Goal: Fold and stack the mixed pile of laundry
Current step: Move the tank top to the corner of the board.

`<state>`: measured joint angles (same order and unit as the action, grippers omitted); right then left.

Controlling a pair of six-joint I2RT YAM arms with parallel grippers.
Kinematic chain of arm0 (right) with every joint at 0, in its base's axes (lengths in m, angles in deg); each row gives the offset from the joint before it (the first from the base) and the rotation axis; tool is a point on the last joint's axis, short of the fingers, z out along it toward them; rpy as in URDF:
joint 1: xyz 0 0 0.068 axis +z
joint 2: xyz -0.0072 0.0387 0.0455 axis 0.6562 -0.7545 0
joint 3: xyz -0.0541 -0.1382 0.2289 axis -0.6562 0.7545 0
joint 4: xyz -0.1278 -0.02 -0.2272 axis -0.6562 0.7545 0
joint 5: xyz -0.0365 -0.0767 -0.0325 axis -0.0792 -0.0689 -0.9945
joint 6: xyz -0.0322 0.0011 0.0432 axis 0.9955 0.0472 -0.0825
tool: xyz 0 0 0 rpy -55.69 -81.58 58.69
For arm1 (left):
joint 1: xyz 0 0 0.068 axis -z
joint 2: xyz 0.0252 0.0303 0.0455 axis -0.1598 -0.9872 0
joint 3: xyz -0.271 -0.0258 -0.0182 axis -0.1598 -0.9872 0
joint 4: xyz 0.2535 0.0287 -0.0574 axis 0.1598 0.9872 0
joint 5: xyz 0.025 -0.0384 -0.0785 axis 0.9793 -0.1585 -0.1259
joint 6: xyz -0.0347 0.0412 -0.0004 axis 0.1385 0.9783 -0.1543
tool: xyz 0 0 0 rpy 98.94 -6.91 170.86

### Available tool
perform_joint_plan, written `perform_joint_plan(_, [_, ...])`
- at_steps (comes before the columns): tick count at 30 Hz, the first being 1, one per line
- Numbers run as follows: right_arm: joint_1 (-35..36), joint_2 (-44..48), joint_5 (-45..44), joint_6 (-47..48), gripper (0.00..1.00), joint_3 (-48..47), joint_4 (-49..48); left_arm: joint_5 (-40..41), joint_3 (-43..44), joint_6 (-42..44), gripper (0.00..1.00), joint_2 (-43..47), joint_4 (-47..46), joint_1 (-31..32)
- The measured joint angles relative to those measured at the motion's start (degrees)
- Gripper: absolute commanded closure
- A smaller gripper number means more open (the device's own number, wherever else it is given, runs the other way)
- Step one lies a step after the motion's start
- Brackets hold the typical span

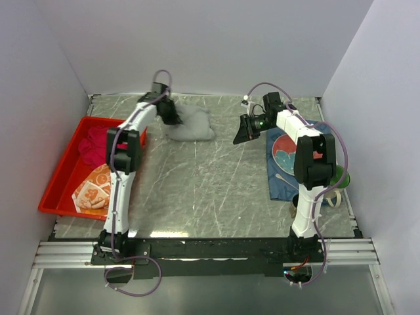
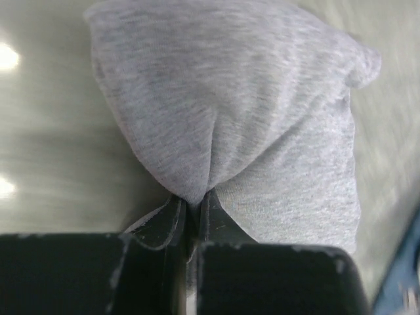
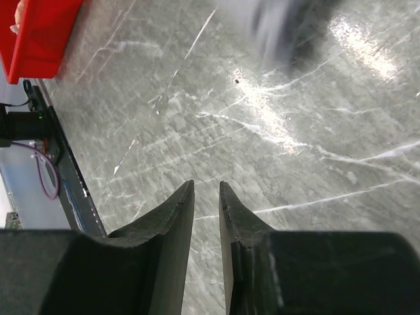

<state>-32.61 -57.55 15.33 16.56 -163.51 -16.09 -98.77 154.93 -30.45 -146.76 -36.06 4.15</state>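
The long grey garment [image 1: 191,125] lies bunched at the far middle of the table. My left gripper [image 1: 172,117] is shut on a fold of it; in the left wrist view the jaws [image 2: 193,197] pinch the grey garment [image 2: 249,98], which hangs or spreads away from the tips. My right gripper [image 1: 241,133] hovers to the right of the garment, apart from it, its jaws [image 3: 207,187] a narrow gap apart and empty over bare table. The crimson-magenta shirt [image 1: 95,144] and the orange-and-white patterned cloth [image 1: 94,190] lie in the red tray [image 1: 56,177].
The red tray stands at the left edge and shows in the right wrist view [image 3: 39,33]. A dark blue placemat cloth [image 1: 283,164] lies on the right under the right arm, with a green object [image 1: 342,177] at its right side. White walls enclose the table.
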Motion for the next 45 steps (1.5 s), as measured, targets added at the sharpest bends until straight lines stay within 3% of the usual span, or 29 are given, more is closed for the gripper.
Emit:
perform_joint_plan(8, [0.0,0.44,0.02,0.0,0.69,0.83,-0.57,7.58,4.7,1.16,0.99,-1.62,0.74,-12.52])
perform_joint_plan(14, [0.0,0.46,0.09,-0.02,0.69,0.83,-0.63,10.75,9.18,1.09,0.99,-3.34,0.44,-17.73])
perform_joint_plan(17, [0.0,0.46,0.07,0.0,0.69,0.83,-0.61,12.11,9.38,1.05,0.86,-3.34,-0.07,-19.45])
perform_joint_plan(18, [0.0,0.48,0.02,0.02,0.69,0.83,-0.61,12.5,9.38,1.01,0.72,-3.34,-0.09,-20.0])
perform_joint_plan(20, [0.02,0.5,-0.07,0.15,0.69,0.83,-0.59,13.11,9.38,0.79,0.58,-3.34,-0.13,-21.14])
perform_joint_plan(21, [0.02,0.52,-0.11,0.31,0.68,0.85,-0.57,13.18,9.42,1.18,0.43,-3.34,-0.13,-21.62])
perform_joint_plan(24, [0.09,0.59,-0.66,1.44,0.68,0.83,-0.2,13.75,10.12,1.68,0.25,-3.34,-0.11,-23.1])
perform_joint_plan(29, [0.46,1.29,-2.4,4.13,0.66,0.7,1.66,14.56,8.46,2.84,0.12,0.72,-0.9,-25.27])
perform_joint_plan(31, [0.7,1.99,-3.13,5.22,0.65,0.42,2.36,14.49,4.15,3.74,0.02,6.34,-1.68,-25.97])
perform_joint_plan(35, [1.44,4.46,-4.07,7.48,0.59,-0.74,3.39,13.53,-5.81,6.19,0.01,22.14,-3.67,-26.95])
perform_joint_plan(38, [2.03,7.08,-4.72,9.01,0.45,-1.44,3.1,12.35,-13.73,7.17,0.03,35.1,-6.38,-27.36])
perform_joint_plan(39, [2.16,8.22,-5.01,9.44,0.35,-1.42,2.97,11.37,-17.14,7.28,0.03,39.78,-7.65,-27.74])
perform_joint_plan(40, [2.32,9.55,-5.38,9.88,0.11,-1.29,2.49,10.21,-20.31,7.28,0.03,44.22,-8.13,-28.06])
perform_joint_plan(41, [2.45,11.1,-5.79,10.23,0.0,-0.72,1.51,8.68,-23.28,7.08,0.03,47.93,-8.57,-28.61])
perform_joint_plan(43, [2.64,15.04,-6.01,11.23,0.0,1.92,-1.68,5.62,-29.99,6.91,0.01,54.14,-10.21,-30.14])
perform_joint_plan(45, [2.67,17.7,-4.68,12.2,0.0,3.89,-3.85,3.85,-37.99,6.6,0.07,58.77,-10.05,-31.67])
